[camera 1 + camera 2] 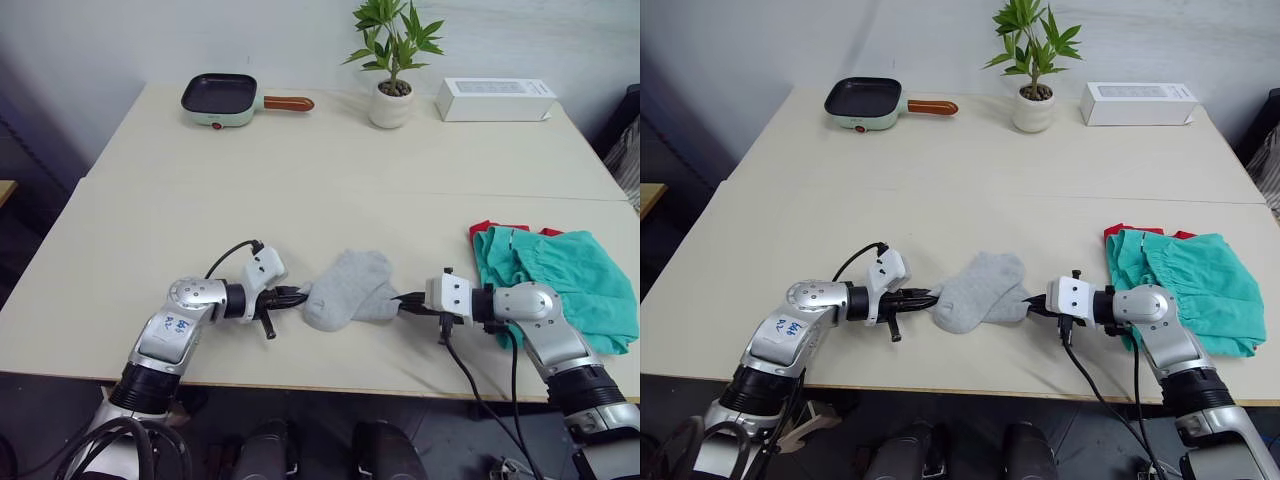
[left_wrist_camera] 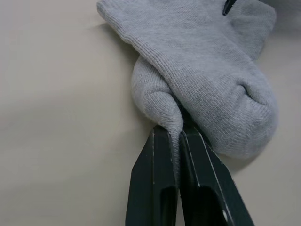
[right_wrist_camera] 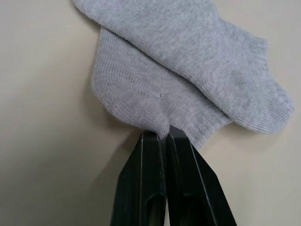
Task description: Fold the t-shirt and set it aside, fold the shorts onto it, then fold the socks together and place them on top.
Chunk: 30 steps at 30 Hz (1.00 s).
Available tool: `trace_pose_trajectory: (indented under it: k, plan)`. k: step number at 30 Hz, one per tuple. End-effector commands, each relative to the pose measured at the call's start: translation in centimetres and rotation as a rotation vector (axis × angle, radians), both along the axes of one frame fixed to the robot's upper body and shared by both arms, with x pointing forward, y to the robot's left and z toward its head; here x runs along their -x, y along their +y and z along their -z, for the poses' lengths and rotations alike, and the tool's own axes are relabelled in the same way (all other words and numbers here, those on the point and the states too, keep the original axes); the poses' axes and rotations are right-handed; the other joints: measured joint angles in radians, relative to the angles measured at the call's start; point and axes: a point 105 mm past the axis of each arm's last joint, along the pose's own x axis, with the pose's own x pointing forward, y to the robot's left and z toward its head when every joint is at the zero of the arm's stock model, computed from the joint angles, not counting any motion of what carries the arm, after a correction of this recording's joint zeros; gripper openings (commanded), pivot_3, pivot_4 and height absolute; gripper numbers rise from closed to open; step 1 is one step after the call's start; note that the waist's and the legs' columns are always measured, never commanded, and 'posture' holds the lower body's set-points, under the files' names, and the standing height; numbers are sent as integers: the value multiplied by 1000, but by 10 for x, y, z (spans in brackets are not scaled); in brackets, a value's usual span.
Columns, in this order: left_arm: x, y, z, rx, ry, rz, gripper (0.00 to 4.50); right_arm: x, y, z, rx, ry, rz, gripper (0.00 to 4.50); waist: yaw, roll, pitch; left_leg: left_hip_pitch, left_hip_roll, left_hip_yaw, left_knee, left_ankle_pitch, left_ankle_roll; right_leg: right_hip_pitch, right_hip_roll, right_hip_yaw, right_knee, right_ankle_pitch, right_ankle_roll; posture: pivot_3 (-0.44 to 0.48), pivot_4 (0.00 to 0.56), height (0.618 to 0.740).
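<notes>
Socks (image 1: 348, 290) are found low in the middle of the head views, one laid over the other on the table (image 1: 300, 180). An edge is pinched by the left gripper (image 2: 178, 134) at one end, and the opposite edge is clamped by the right gripper (image 3: 164, 134). The last step, folding the socks together, appears to be in hand. Next, one end would need carrying over the other, then the pair lifted onto the shorts (image 1: 565, 280) at the right. Only a sliver of t-shirt (image 1: 484, 228) is seen beneath the shorts; how well it was folded cannot be judged.
</notes>
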Motion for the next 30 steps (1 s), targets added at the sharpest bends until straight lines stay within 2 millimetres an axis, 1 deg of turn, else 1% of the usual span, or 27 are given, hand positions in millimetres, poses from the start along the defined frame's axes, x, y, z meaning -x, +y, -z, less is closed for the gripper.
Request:
trace_pose_trajectory:
  k: [1, 3, 4, 5, 6, 7, 8, 11, 12, 14, 15, 18, 22, 24, 26, 30]
  plan:
    - [1, 3, -18, 24, -56, -18, 1357, 10, 1, 3, -1, 66, -34, 750, 0, 0, 0, 0, 0, 0, 0, 0, 0, 0, 0, 0, 0, 0, 0, 0, 150, 740]
    - [6, 9, -24, 38, -52, -23, 1963, 16, -2, -4, -22, 99, -57, 1388, 0, 0, 0, 0, 0, 0, 0, 0, -1, 0, 0, 0, 0, 0, 0, 0, 150, 740]
    - [10, 13, -27, 41, -44, -21, 2277, 20, -4, -11, -40, 133, -73, 1728, 0, 0, 0, 0, 0, 0, -1, -1, -1, 0, 0, 0, 0, 0, 0, 0, 150, 740]
    - [14, 19, -30, 32, -36, -27, 2647, 22, -8, -17, -51, 165, -81, 2158, 0, 1, 1, 0, 0, 0, -1, -1, -1, 0, 0, 0, -1, 0, -1, 0, 150, 740]
    - [17, 24, -31, 18, -18, -41, 2938, 24, -13, -24, -57, 204, -86, 2439, 0, 1, 1, 0, 0, 0, -1, -1, -1, 0, 0, 0, -1, 0, -1, 0, 150, 740]
    - [22, 30, -32, 6, 23, -57, 3196, 25, -18, -30, -68, 256, -86, 2753, 0, 2, 1, 0, 0, 0, -1, -1, -1, 0, 0, 0, -1, 0, -1, 0, 150, 740]
    - [28, 33, -32, -1, 71, -64, 3564, 26, -21, -35, -79, 299, -83, 3142, 0, 2, 1, 0, 0, 0, -2, -1, -1, 0, 0, 0, -2, 0, -1, 0, 150, 740]
    - [50, 34, -30, -20, 239, -34, 4484, 21, -30, -56, -125, 452, -45, 4185, 0, 3, 2, 0, 1, -1, -2, -1, -1, 0, 0, 0, -3, -1, -1, 0, 150, 740]
    - [55, 33, -29, -22, 275, -38, 4500, 13, -32, -59, -121, 505, 13, 4475, 0, 3, 2, 0, 1, -1, -2, -2, -2, 0, -1, 0, -3, -1, -1, 0, 150, 740]
    - [56, 28, -25, -18, 327, -83, 4500, -11, -34, -60, -128, 587, 181, 4475, -1, 4, 2, 0, 1, -1, -2, -4, -7, 0, -1, 1, -3, -1, -2, 0, 150, 740]
    - [55, 26, -24, -20, 337, -104, 4500, -20, -33, -61, -135, 609, 232, 4475, -1, 4, 2, 0, 1, -1, -2, -4, -7, -1, -1, 1, -3, -1, -2, 0, 150, 740]
    - [49, 9, -19, 39, 372, -170, 4500, -46, -18, -64, -208, 640, 287, 4475, 0, 3, 2, 0, 1, -1, -3, -5, -9, -1, 0, 0, -3, -2, -3, 0, 150, 740]
    - [49, -17, -13, 78, 433, -189, 4500, -70, -1, -58, -239, 683, 348, 4475, 5, 4, 2, -2, 0, -1, -3, -1, -3, -1, 1, -2, -2, -2, -3, 0, 150, 740]
    - [50, -27, -11, 82, 455, -201, 4500, -76, 4, -53, -221, 700, 376, 4475, 5, 4, 2, -2, -1, -1, -3, -1, -2, -1, 1, -2, -1, -1, -3, 0, 150, 740]
    - [48, -33, -8, 85, 473, -229, 4500, -80, 7, -49, -201, 707, 384, 4475, 4, 4, 2, -2, -3, -1, -3, 0, -1, -1, 1, -1, 0, -1, -1, 0, 150, 740]
    - [47, -35, -6, 75, 478, -252, 4500, -84, 17, -49, -195, 714, 367, 4475, 1, 4, 2, -1, -4, -1, -2, 0, 0, 1, 1, 0, -1, 0, 0, 0, 150, 740]
